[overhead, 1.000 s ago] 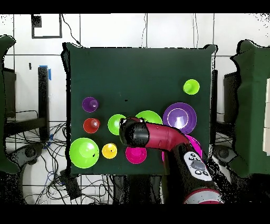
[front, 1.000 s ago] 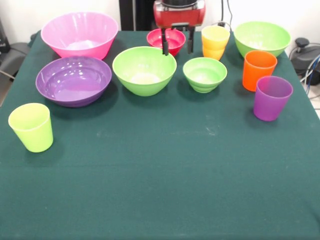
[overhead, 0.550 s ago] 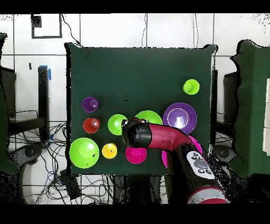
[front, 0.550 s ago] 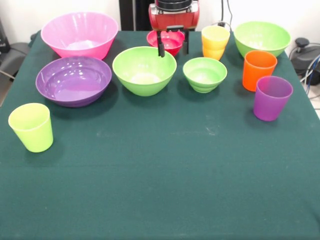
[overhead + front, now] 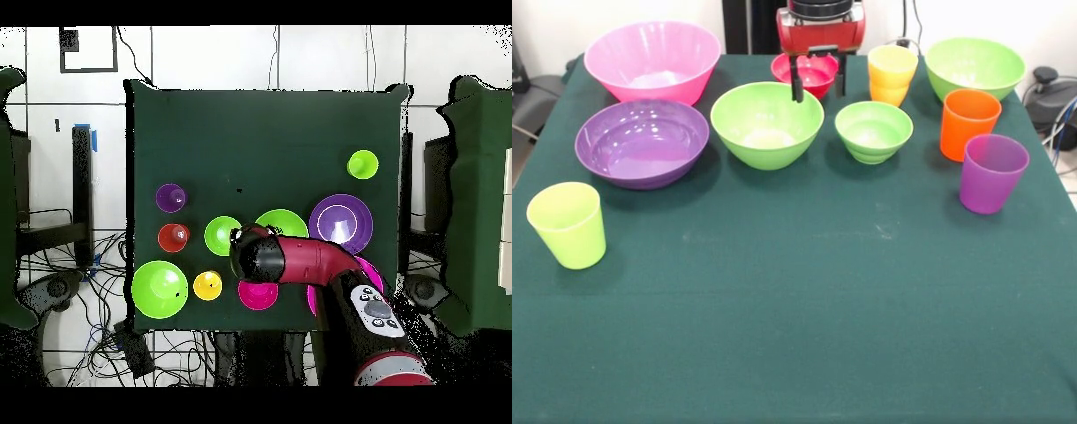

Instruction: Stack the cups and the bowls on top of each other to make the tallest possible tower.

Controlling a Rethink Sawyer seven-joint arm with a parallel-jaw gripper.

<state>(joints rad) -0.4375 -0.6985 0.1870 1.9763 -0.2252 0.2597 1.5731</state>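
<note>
I am holding my claw [image 5: 817, 80] spread wide and empty over the gap between the two middle green bowls; dropping carelessly, I am risking one finger clipping a green bowl's rim and tipping it.

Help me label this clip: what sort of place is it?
Probably a robotics lab: a cloth-covered table, loose cables on the tiled floor, and a red robot arm over plastic bowls.

A: Colours, upper left of the front view first?
B: Pink bowl [image 5: 653, 60], purple bowl [image 5: 642, 141], lime green cup [image 5: 568, 224]. Centre: green bowl [image 5: 767, 123].
A: Right side?
B: Orange cup [image 5: 968, 123], translucent purple cup [image 5: 991, 172], on dark green cloth [image 5: 803, 318].
</note>
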